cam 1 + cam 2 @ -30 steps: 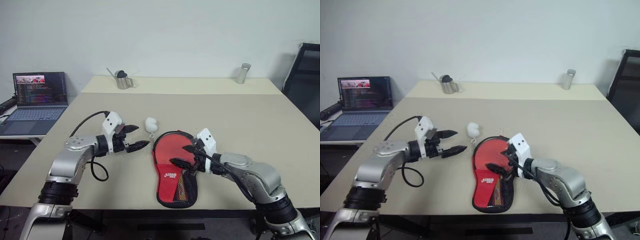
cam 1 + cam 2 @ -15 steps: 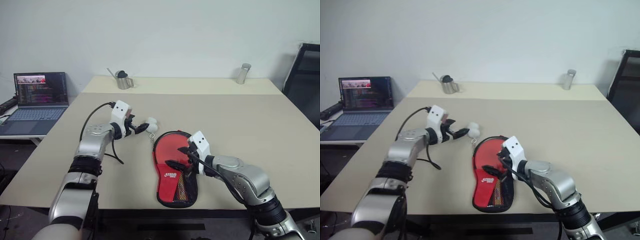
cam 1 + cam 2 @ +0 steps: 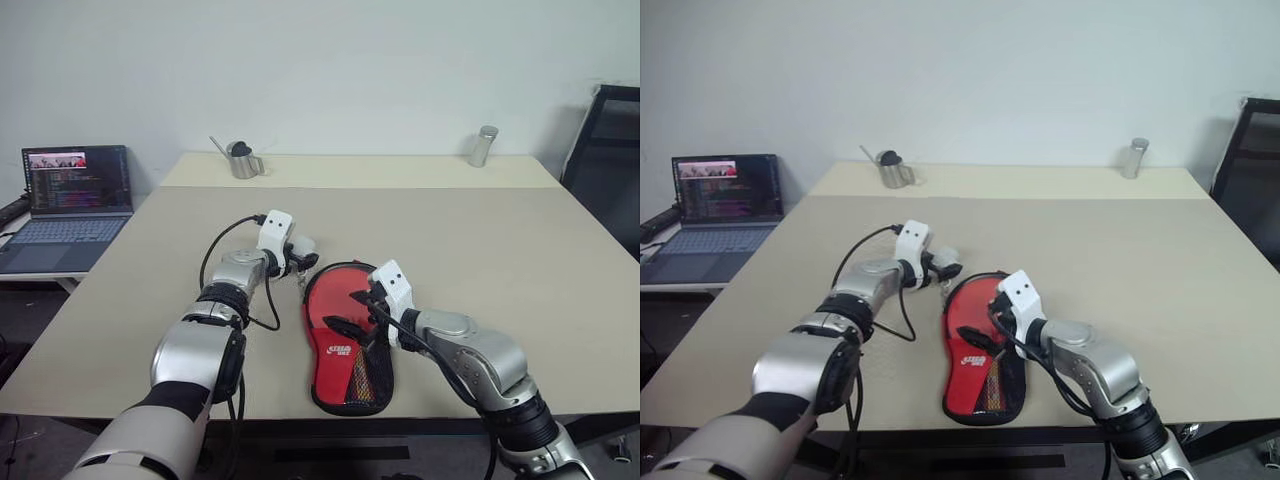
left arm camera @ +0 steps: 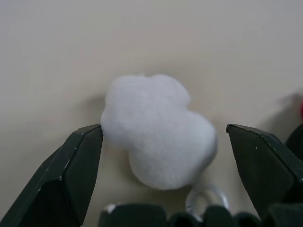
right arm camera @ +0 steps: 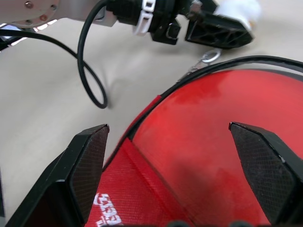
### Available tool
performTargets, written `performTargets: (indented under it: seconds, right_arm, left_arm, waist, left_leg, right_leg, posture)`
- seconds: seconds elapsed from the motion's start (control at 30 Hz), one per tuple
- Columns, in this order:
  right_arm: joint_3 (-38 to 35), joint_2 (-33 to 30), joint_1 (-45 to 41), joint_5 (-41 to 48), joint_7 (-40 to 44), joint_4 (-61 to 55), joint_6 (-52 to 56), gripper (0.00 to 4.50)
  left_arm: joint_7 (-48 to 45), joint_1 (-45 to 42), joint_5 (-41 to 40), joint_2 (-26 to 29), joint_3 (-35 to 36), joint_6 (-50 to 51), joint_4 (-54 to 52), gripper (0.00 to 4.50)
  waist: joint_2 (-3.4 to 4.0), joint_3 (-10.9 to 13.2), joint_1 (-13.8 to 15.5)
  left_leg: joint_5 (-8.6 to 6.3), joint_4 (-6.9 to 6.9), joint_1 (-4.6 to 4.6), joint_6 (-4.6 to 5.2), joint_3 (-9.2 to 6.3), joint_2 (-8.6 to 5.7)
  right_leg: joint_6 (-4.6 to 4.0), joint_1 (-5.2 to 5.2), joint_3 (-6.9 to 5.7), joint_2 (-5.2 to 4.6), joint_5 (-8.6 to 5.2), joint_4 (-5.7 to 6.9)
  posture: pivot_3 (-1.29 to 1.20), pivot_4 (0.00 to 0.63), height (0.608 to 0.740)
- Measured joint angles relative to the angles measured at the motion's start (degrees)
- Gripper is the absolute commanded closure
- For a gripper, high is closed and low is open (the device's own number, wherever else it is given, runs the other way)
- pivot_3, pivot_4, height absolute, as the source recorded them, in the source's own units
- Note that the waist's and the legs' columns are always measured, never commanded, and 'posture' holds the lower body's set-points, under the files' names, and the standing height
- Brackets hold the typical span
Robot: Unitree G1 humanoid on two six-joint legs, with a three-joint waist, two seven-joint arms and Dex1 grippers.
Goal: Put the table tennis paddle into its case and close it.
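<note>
At centre frame, the left gripper (image 4: 161, 142) stands wide around the white pom-pom (image 4: 158, 128) on the case (image 3: 345, 340) zip. The right gripper (image 5: 175, 165), also wide, hovers over the paddle (image 5: 213, 127). Best squeeze the fluff squarely, then pull steadily along the edge.

One paddle (image 3: 345, 300) in one open case (image 3: 352, 385), one white fluffy charm (image 3: 303, 247), one laptop (image 3: 68, 205), one small pitcher (image 3: 241, 160), one metal cylinder (image 3: 483, 146).

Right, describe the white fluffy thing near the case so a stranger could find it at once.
On the beige table, find the open red-lined case near the front edge. Just past its rounded top left edge lies a white pom-pom with a small metal ring, between the left tool's open fingers. It is the only soft white lump there.
</note>
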Motion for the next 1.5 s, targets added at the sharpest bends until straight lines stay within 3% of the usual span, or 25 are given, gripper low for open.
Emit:
performTargets:
  seconds: [0.17,0.23,0.37,0.57,0.63,1.03,1.5]
  right_arm:
    - [-0.2,1.6,0.2,-0.5,-1.0,0.0,0.0,0.04]
    - [-0.3,1.8,0.4,-0.6,-1.2,0.0,0.0,0.0]
    - [-0.4,2.1,1.0,-1.1,-2.2,-0.1,0.0,0.0]
    - [-1.0,2.6,2.0,-1.4,-2.7,-0.2,0.0,0.0]
    - [-1.0,2.6,2.1,-1.8,-2.7,-0.2,-0.1,0.0]
    - [-1.9,3.3,2.4,-3.0,-2.3,0.0,-2.4,0.0]
    - [0.8,7.8,-1.7,-6.7,0.8,10.3,-10.7,0.0]
  left_arm:
    - [1.1,0.0,1.9,-1.2,0.0,0.9,0.8,0.0]
    - [1.1,0.0,2.2,-1.4,0.1,1.0,0.8,0.38]
    - [1.6,0.0,2.4,-2.0,0.9,1.0,0.8,1.63]
    - [2.6,0.1,2.4,-2.5,2.6,1.2,0.8,3.91]
    - [2.9,0.2,2.2,-2.7,3.5,1.2,0.8,4.42]
    - [1.2,5.8,-3.4,-3.3,10.0,-3.4,-2.5,4.47]
    - [-2.2,14.5,-7.4,-3.9,10.5,-2.7,-22.7,4.47]
  waist:
    - [0.0,0.0,0.1]
    - [-0.01,0.0,0.1]
    - [-0.01,0.0,0.1]
    - [-0.02,0.0,0.1]
    - [-0.02,0.0,0.1]
    - [-0.02,0.0,0.0]
    - [-0.04,0.0,0.0]
  left_leg:
    - [0.0,0.02,-0.01,-0.01,-0.01,-0.01]
    - [0.0,0.02,0.0,-0.01,0.0,-0.01]
    - [0.01,0.02,0.01,-0.02,-0.01,-0.01]
    - [0.01,0.04,0.01,-0.02,-0.01,-0.01]
    - [0.01,0.06,0.02,-0.02,-0.01,-0.01]
    - [0.03,0.09,0.06,-0.05,-0.01,-0.01]
    - [0.05,0.14,0.12,-0.08,-0.01,-0.01]
  right_leg:
    - [0.0,0.0,0.0,0.0,0.0,0.02]
    - [0.0,0.0,0.0,-0.01,0.0,0.03]
    - [0.0,0.0,0.0,-0.01,0.0,0.07]
    - [0.0,0.0,0.0,-0.01,0.0,0.11]
    - [0.0,0.0,0.0,-0.01,0.0,0.14]
    - [0.0,-0.01,0.03,-0.01,0.0,0.25]
    - [-0.01,-0.02,0.05,-0.02,0.0,0.43]
  posture:
    - [0.0,0.15,0.74]
    - [0.0,0.15,0.74]
    - [0.0,0.15,0.74]
    - [0.0,0.15,0.74]
    - [0.0,0.15,0.74]
    - [0.0,0.15,0.74]
    - [0.0,0.15,0.74]
